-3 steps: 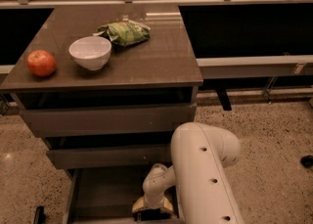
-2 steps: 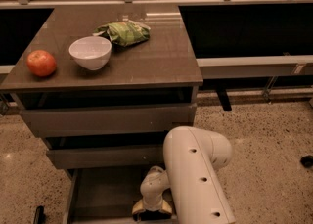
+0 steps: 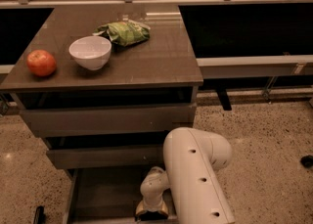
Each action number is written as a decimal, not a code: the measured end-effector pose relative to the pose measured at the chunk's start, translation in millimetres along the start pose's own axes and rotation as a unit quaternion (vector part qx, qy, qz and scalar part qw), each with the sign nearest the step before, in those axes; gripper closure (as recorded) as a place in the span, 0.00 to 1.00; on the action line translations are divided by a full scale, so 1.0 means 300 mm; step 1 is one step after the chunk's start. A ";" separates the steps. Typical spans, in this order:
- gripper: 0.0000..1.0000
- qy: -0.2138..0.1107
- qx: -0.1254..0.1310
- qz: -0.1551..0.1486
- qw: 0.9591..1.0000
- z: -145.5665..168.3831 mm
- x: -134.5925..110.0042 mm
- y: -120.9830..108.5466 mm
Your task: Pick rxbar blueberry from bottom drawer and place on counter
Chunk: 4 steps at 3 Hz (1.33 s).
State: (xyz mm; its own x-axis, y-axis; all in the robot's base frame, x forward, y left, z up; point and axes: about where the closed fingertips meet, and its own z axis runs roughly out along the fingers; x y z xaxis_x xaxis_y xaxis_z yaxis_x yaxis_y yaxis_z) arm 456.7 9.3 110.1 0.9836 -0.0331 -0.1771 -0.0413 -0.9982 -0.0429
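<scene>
Down in the bottom drawer (image 3: 105, 198) my hand (image 3: 151, 212) sat low at the frame's edge; I couldn't tell its grip, and the rxbar was hidden beneath it. A loose pinch could drop it before the worktop (image 3: 146, 59), or the arm (image 3: 198, 179) could catch the drawers above

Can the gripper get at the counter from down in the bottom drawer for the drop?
Probably yes: the gripper sits low in the open bottom drawer, and the counter has bare surface right of the bowl and snack bag.
</scene>
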 end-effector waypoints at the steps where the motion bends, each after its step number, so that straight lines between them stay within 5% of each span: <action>1: 0.50 -0.003 0.001 -0.005 1.000 0.006 -0.002 -0.006; 3: 0.96 -0.003 0.002 -0.006 1.000 -0.002 -0.003 -0.006; 4: 1.00 -0.003 0.002 -0.006 1.000 -0.002 -0.003 -0.006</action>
State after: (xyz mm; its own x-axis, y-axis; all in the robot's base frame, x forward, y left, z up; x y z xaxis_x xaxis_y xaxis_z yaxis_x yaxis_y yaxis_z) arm 456.0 11.3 110.9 0.9830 -0.0216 -0.1825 -0.0311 -0.9983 -0.0493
